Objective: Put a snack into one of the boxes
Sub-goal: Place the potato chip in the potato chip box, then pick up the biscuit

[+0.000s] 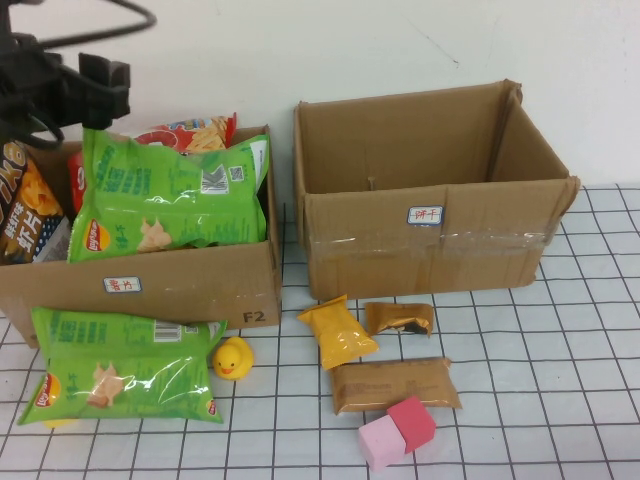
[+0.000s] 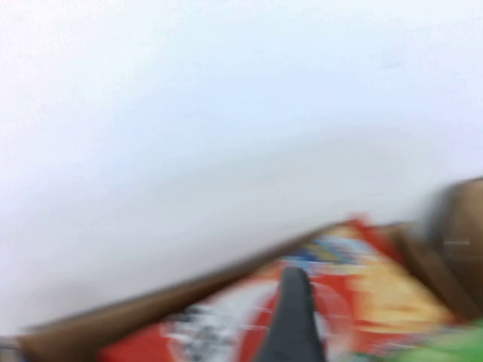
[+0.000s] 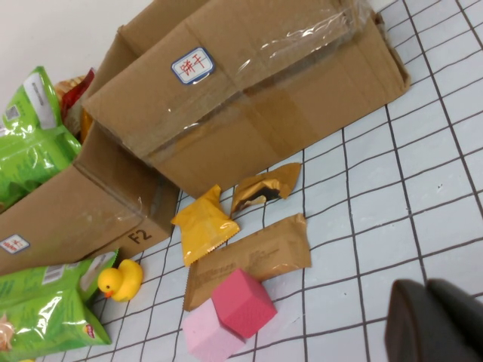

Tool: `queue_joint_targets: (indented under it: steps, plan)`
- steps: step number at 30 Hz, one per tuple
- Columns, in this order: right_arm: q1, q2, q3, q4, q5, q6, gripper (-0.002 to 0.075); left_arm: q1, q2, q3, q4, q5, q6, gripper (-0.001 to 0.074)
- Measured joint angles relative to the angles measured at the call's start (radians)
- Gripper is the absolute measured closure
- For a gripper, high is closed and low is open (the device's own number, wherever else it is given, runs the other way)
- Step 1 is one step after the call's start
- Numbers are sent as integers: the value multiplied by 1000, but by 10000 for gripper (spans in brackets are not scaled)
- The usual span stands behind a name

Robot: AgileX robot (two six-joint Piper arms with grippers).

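Above the left box (image 1: 140,285), the left gripper (image 1: 95,85) hovers, finger state unclear; right gripper (image 3: 434,320) shut.

A plain white wall (image 1: 400,40) rises behind a white tabletop (image 1: 560,380) ruled with a dark grid.
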Motion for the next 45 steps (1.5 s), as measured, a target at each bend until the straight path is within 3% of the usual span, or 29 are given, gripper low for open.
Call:
queue_joint_targets:
  steps: [2,6,10,18,26,37,45]
  plan:
    - [0,0,0,0,0,0,727,0,-22,0,-4,85,-29,308]
    - [0,0,0,0,0,0,727,-1,1,0,-8,198,-51,608]
    - [0,0,0,1,0,-1,727,-1,106,0,-31,234,-56,710]
    - [0,0,0,1,0,-2,727,-3,268,-5,-93,96,-14,736]
    - [0,0,0,1,0,-2,727,-3,262,-7,-93,62,69,735]
    - [0,0,0,5,0,-8,727,-1,-212,26,-85,177,159,736]
    - [0,2,-24,166,38,-278,727,-1,-636,361,-83,161,97,735]
